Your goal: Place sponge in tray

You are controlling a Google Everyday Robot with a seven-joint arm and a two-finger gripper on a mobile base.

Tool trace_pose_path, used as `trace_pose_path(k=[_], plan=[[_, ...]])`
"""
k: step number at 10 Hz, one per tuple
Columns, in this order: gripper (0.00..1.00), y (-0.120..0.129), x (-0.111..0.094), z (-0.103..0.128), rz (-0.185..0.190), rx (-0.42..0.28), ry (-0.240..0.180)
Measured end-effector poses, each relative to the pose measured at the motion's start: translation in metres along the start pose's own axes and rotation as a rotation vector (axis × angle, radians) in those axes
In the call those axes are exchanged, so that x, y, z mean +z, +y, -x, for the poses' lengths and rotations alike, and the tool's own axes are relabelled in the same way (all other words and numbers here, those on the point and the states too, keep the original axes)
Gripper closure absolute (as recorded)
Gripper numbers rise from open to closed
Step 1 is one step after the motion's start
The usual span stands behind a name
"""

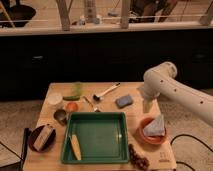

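Note:
The sponge (124,101), a small blue-grey pad, lies flat on the wooden table, behind the far right corner of the tray. The deep-green tray (102,134) sits at the table's front middle with a yellow corn cob (76,146) along its left side. My gripper (147,105) hangs from the white arm (170,87) at the right. It is just right of the sponge, well above the table, and open with nothing in it.
An orange bowl (146,136) holding a pale blue cloth stands right of the tray, below the gripper. A brush (106,91), a spoon (90,103), a green cup (78,90) and a white cup (55,98) sit at the back. A dark plate with a tan block (42,137) is on the left. Grapes (137,157) lie at the front.

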Motion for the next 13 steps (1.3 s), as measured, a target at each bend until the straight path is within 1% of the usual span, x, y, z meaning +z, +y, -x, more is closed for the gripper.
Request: trace_pose_path(k=[3, 13], plan=[[0.20, -0.013, 0.007, 0.000, -0.005, -0.022, -0.018], [0.20, -0.037, 0.027, -0.008, -0.012, -0.102, -0.071]])
